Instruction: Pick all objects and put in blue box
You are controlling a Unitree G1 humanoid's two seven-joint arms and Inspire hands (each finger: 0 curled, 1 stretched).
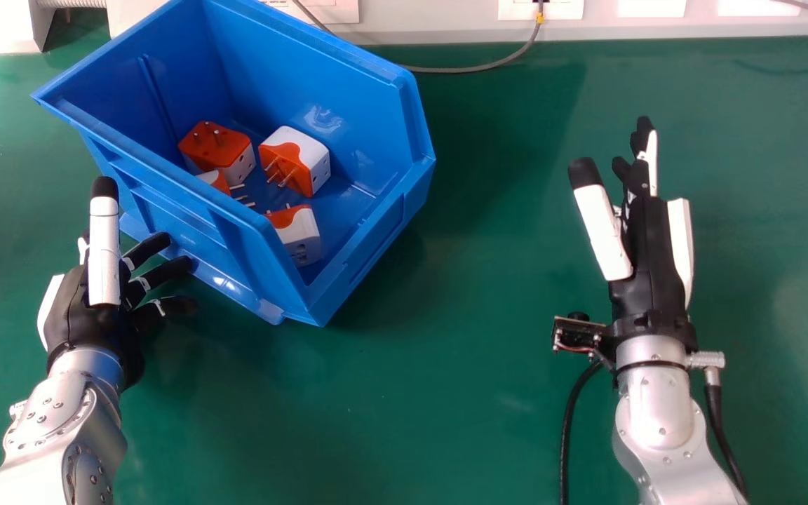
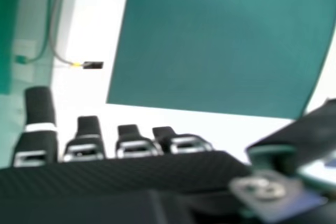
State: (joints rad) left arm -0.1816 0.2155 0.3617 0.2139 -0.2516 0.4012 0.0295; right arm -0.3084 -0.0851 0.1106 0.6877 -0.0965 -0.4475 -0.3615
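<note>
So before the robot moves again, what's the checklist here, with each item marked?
1. Blue box upright, open side up: ok.
2. Plug adapters inside the box: ok, four can be seen in it.
3. Right hand open and holding nothing: ok, over the table to the right of the box.
4. Left hand open and holding nothing: ok.
5. Left hand free of the box wall: cannot tell, its fingertips are right by the near side.
6. Grey cable well away from the box: not ok, it runs close behind it.
</note>
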